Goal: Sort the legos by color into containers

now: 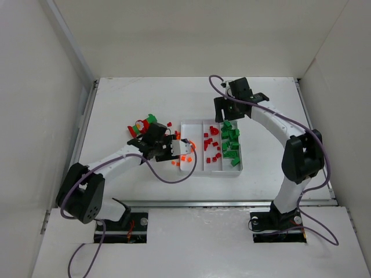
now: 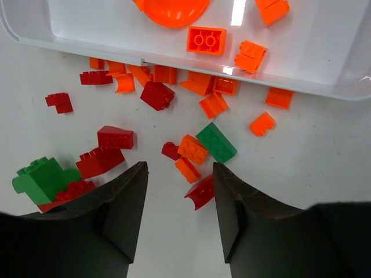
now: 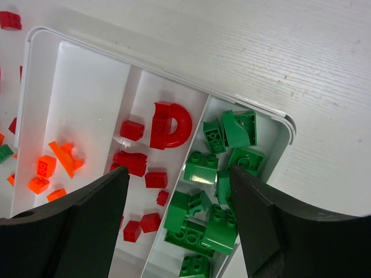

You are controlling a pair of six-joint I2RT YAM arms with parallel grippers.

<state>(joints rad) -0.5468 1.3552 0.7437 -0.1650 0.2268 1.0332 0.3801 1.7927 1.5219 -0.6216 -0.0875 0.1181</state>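
Left end effector (image 2: 179, 174) frames an orange lego (image 2: 186, 169) indistinct from overhead.

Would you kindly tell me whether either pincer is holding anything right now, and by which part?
Nothing is held: the left pincer stands open over loose bricks on the table, the right pincer open above the tray.

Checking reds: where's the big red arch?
In the right wrist view, the red arch lies in the middle compartment of the tray, beside the green bricks.
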